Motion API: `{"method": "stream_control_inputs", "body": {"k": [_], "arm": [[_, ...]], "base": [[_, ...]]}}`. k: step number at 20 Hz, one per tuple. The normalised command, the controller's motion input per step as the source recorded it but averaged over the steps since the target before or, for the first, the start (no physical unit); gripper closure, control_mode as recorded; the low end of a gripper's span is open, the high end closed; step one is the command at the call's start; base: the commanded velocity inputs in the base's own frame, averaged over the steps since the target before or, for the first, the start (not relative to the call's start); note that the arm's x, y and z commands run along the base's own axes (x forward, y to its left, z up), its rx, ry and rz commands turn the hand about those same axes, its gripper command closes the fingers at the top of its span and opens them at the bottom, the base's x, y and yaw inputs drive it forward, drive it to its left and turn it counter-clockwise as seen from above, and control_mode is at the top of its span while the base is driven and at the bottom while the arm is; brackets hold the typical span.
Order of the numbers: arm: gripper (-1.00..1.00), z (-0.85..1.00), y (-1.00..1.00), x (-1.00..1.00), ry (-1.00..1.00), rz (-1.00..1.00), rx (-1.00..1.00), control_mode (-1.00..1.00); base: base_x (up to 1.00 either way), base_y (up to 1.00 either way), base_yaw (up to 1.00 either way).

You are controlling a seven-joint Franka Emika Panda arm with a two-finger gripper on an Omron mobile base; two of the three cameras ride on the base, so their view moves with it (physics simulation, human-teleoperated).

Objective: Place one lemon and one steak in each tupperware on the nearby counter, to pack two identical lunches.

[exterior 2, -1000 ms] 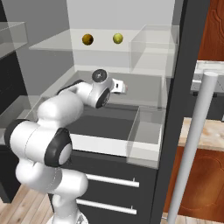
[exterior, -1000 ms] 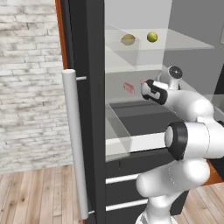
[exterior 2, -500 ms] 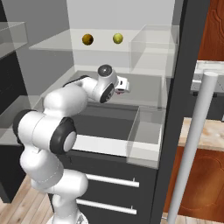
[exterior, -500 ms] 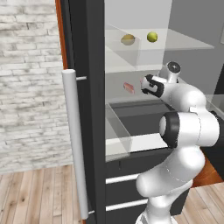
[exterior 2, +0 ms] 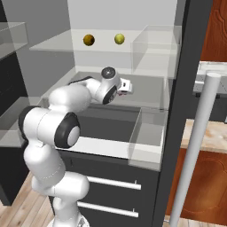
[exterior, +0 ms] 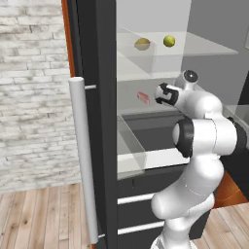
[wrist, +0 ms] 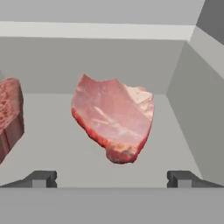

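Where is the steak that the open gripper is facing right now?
The steak lies on the fridge's middle shelf, centred ahead of the open gripper in the hand view, with a second steak at the left edge; the lemons sit one shelf above.

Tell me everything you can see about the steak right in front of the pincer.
The steak is a flat slab of raw-looking pink meat with a darker red lower edge, a paler patch at its upper right, and an irregular outline narrowing toward the bottom. It lies on the grey fridge shelf, apart from the second steak beside it. The open pincer sits just short of it, fingertips on either side, not touching. In the left base view it shows as a small pink piece beyond the hand.
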Motion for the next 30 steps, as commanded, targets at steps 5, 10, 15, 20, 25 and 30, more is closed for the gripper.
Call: {"method": "stream_control_inputs", "body": {"k": [5, 10, 15, 20, 25, 30], "arm": [[-1.0, -0.04, -0.03, 0.32, 0.01, 0.0, 0.0, -1.0], [-1.0, -0.12, -0.04, 0.3, 0.02, 0.0, 0.0, -1.0], [-1.0, -0.13, -0.06, 0.21, 0.01, -0.01, 0.0, -1.0], [-1.0, -0.12, -0.08, 0.13, 0.0, -0.02, 0.0, -1.0], [-1.0, -0.19, -0.01, 0.13, 0.0, -0.03, 0.0, -1.0], [1.0, -0.33, 0.0, 0.15, 0.05, -0.03, 0.0, -1.0]], "base": [[0.0, 0.0, 0.0], [0.0, 0.0, 0.0], [0.0, 0.0, 0.0], [0.0, 0.0, 0.0], [0.0, 0.0, 0.0], [0.0, 0.0, 0.0]]}}
